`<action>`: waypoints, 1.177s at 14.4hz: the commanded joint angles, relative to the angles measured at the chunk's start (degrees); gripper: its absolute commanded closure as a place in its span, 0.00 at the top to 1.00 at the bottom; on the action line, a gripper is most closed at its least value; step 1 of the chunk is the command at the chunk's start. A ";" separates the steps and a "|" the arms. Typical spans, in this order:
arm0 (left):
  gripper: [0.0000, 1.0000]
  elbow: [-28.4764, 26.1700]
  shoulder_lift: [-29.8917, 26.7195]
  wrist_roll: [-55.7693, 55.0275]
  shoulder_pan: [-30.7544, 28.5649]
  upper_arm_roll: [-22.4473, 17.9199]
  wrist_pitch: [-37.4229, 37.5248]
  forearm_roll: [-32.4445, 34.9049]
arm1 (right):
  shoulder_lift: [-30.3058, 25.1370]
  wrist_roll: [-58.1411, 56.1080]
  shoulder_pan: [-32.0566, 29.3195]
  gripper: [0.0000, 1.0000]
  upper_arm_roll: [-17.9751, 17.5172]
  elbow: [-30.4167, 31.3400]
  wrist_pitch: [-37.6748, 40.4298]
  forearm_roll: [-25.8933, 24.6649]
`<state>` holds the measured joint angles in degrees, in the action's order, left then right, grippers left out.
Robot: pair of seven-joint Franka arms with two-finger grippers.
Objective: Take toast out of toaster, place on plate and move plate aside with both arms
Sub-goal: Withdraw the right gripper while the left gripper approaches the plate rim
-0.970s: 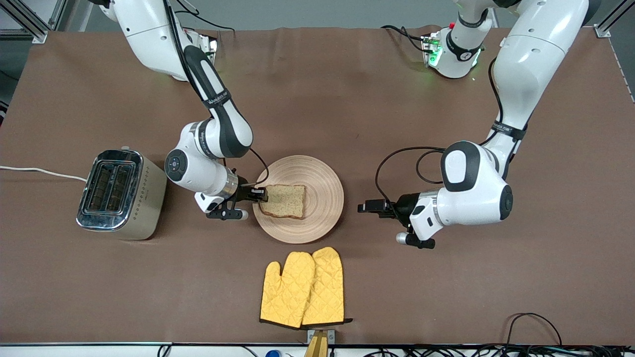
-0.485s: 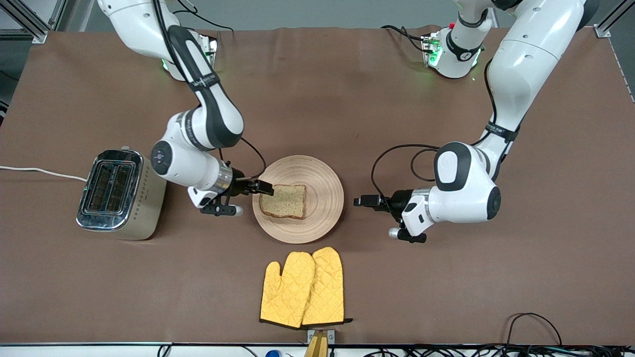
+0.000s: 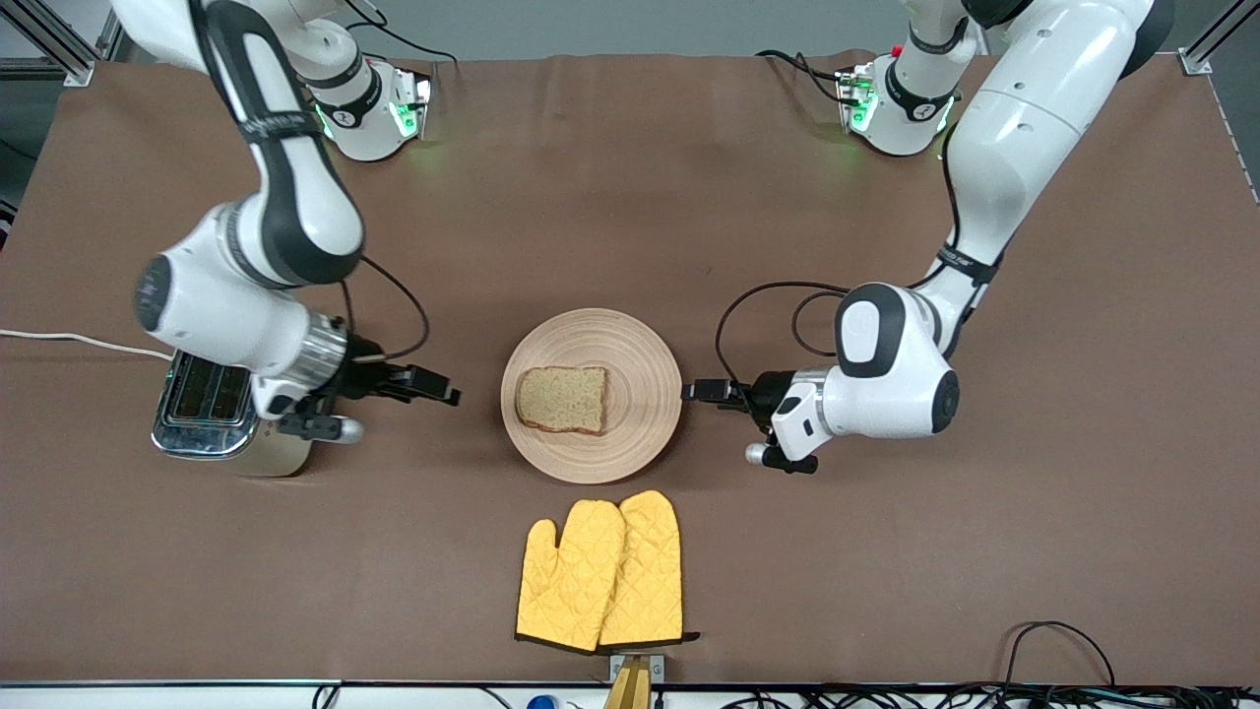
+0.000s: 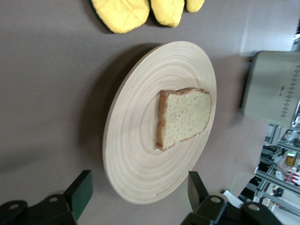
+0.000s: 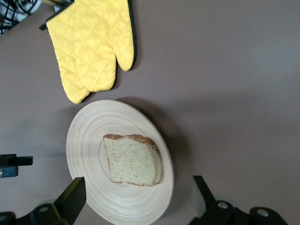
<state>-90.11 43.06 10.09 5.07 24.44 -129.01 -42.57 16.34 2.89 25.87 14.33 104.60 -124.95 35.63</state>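
While our right gripper (image 3: 440, 387) hangs spread and empty between the toaster (image 3: 226, 418) and the plate (image 3: 645, 394), the toast (image 3: 562, 399) lies flat on that plate. Our left gripper (image 3: 695, 391) sits spread at the plate's rim, pinching nothing.

arms (image 3: 1024, 108): glossy white rounded shells, black bands | wrists: silver metal ring | bases: green lights | cables: thin black loops | grippers (image 3: 701, 391): small, black, flat squared fingers (image 4: 80, 193) | band lettering: white, unreadable
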 commanded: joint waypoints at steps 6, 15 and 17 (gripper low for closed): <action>0.74 -3.58 5.19 23.90 0.47 0.26 -4.67 -17.18 | -20.28 1.86 -3.18 1.00 6.85 1.75 13.31 -27.85; 0.66 -3.58 8.71 32.27 0.64 0.17 -5.81 -22.11 | -23.48 2.56 -7.67 1.00 7.46 -10.54 24.84 -41.61; 0.61 -3.67 8.88 33.41 0.91 0.17 -6.07 -23.34 | -21.19 2.38 -7.59 1.00 7.82 -12.92 25.10 -41.25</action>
<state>-93.52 51.80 41.43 5.73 24.27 -133.84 -63.78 -8.69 4.60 19.03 22.28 95.35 -100.87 -4.80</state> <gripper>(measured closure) 0.357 0.000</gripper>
